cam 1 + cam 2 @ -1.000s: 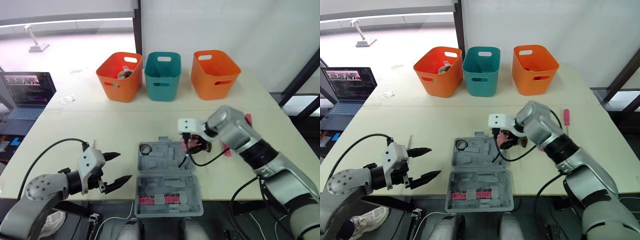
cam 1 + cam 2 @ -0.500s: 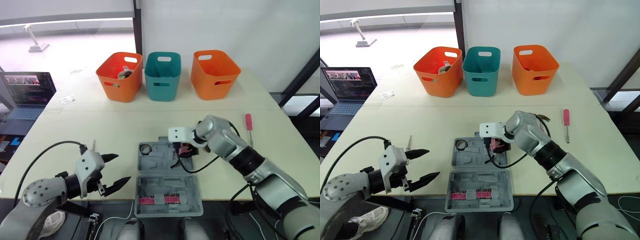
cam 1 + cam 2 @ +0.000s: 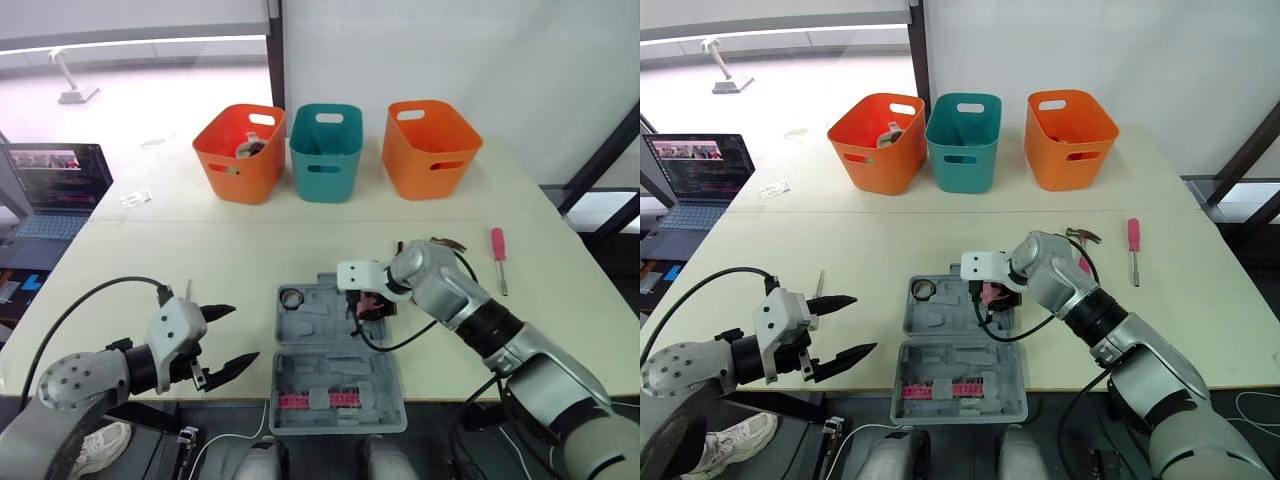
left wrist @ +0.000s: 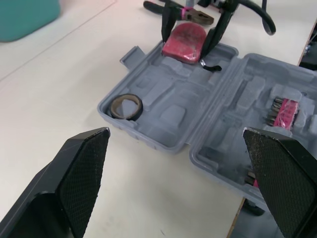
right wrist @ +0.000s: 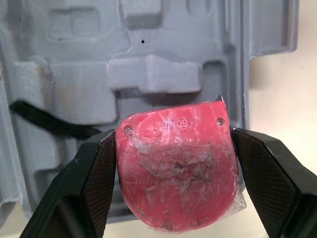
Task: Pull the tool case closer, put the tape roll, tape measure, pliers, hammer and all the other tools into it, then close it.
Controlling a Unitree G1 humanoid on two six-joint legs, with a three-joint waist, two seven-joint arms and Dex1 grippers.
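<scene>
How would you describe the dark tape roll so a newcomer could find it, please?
Start at the open grey plastic tool case at the table's near edge. The small dark tape roll lies in its far-left corner, the only hollow ring among the moulded recesses.

We see a bright, evenly lit scene. Daylight comes from the far left, where the floor (image 3: 130, 90) beyond the table (image 3: 200, 250) is washed out almost white. Shadows are soft and short, lying close under the baskets (image 3: 325, 150) and the tool case (image 3: 320, 320). Up close, the right hand's fingers look soft-edged, while the tape measure (image 5: 176, 163) is sharp, its wrapping catching small glints.
</scene>
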